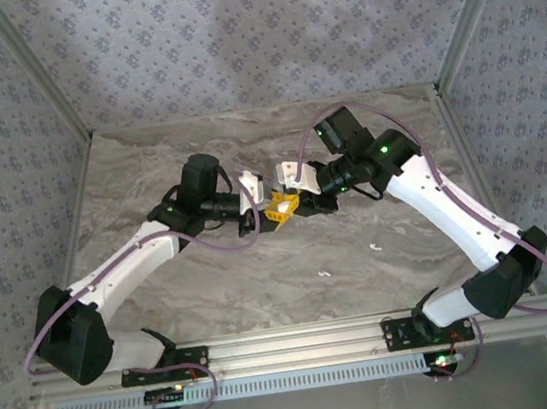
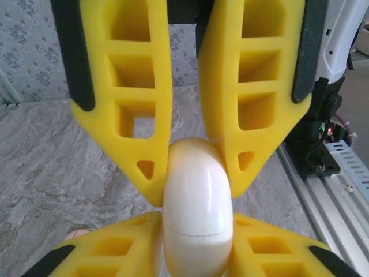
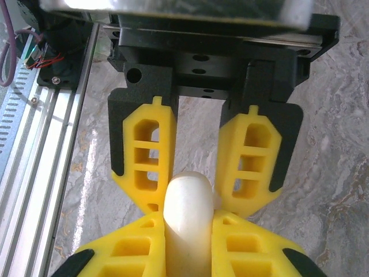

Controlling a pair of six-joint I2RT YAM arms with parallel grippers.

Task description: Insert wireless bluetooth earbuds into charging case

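Left pincer (image 2: 198, 239): clenched on glossy white rounded plastic charging case (image 2: 198, 190).
Right pincer (image 3: 187, 234): grasping same case, facing left pincer.
Two tiny white curved plastic earbuds (image 1: 375, 247): on grey marbled worktop (image 1: 213, 283), base-side of right pincer.

Grey marbled table (image 1: 263, 276) in the middle of the frame; patterned wall panels (image 1: 232, 38) across the top; aluminium rail (image 1: 302, 342) along the bottom

The charging case (image 2: 198, 213) is glossy smooth white plastic, the jaws matt yellow plastic.
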